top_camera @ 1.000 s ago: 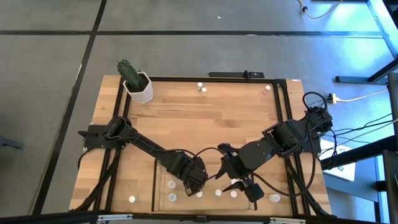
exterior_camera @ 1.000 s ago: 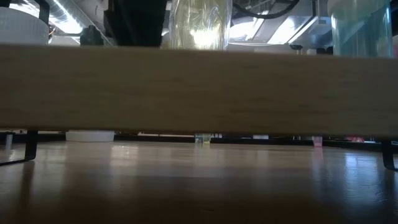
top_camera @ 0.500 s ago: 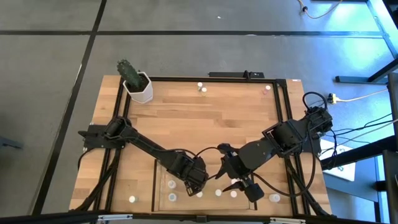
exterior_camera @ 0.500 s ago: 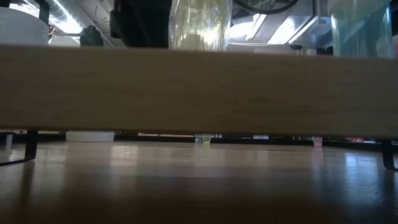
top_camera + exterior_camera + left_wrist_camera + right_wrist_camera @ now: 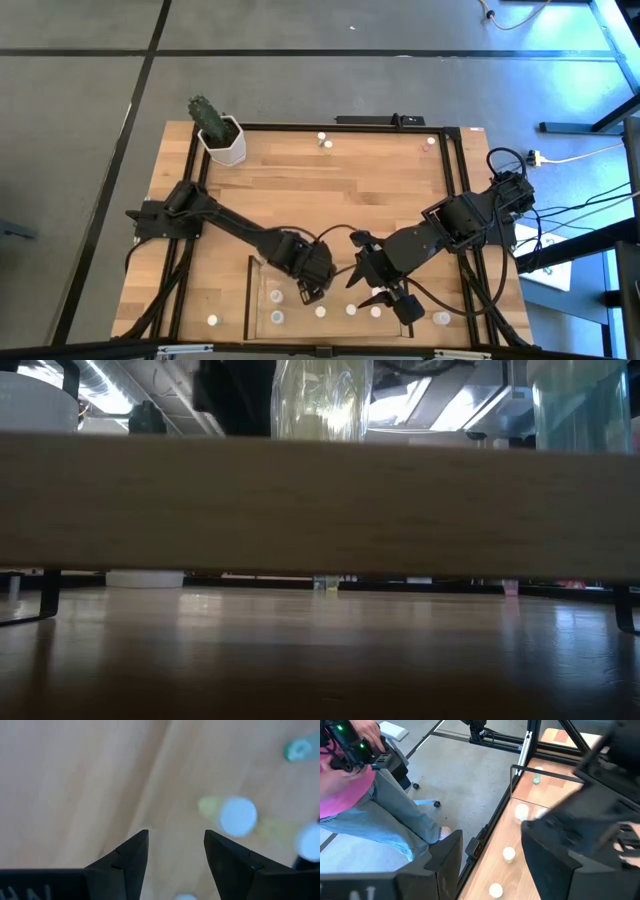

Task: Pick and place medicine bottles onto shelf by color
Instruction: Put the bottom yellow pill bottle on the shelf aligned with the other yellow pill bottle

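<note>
High view: your left gripper [image 5: 305,292] hovers over the shelf [image 5: 255,300], jaws apart, empty, drawing up and away from the bottles; right gripper [image 5: 385,297] beside, also apart.

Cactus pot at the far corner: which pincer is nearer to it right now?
Left. The left pincer hangs over the shelf at the near edge, on the cactus pot's side; the right pincer is farther across.

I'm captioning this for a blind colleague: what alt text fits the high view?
Seen from above, two dark robot arms reach over a wooden table, the left gripper and right gripper open above a clear-walled tray holding small white-capped bottles. A potted cactus stands at the far left corner.
</note>
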`<state>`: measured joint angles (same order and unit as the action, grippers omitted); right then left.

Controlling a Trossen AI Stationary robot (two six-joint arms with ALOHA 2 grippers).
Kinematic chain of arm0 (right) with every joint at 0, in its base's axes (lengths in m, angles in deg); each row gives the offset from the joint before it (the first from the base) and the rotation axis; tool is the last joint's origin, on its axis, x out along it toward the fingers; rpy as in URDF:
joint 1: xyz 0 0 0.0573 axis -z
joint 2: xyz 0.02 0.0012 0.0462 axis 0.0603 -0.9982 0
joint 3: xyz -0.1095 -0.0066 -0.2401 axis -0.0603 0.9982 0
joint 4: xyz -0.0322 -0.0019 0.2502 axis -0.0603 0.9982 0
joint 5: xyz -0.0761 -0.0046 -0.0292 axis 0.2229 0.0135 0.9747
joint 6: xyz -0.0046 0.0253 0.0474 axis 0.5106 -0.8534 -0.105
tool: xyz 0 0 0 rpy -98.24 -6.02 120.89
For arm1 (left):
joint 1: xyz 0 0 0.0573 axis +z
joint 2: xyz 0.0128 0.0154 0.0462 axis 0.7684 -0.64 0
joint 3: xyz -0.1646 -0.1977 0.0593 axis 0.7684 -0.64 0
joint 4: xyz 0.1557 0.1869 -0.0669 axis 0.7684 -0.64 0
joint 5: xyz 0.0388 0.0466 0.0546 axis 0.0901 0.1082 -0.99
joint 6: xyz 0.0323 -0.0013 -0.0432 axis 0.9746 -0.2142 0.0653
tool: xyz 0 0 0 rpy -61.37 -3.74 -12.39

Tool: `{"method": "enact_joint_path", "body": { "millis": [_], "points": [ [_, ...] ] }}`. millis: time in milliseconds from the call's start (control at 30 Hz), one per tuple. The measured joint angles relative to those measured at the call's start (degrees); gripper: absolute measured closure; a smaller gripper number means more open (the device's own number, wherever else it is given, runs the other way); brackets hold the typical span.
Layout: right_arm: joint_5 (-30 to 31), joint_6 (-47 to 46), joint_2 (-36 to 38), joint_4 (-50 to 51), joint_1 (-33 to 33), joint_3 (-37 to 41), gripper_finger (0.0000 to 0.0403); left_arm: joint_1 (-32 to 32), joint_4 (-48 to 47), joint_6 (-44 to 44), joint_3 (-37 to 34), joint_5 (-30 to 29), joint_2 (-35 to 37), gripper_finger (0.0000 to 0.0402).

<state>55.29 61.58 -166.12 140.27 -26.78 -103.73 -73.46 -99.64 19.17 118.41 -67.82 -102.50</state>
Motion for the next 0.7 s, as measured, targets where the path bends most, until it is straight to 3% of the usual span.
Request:
{"method": "enact_joint_path", "body": {
  "millis": [300,700],
  "points": [
    [0.0,0.0,0.0,0.0,0.0,0.0,0.0196,3.5,-0.6,5.1,0.0,-0.4,-0.3,0.0215],
    [0.0,0.0,0.0,0.0,0.0,0.0,0.0196,2.9,1.0,6.5,0.0,0.3,-2.5,0.0215]
  ]
}}
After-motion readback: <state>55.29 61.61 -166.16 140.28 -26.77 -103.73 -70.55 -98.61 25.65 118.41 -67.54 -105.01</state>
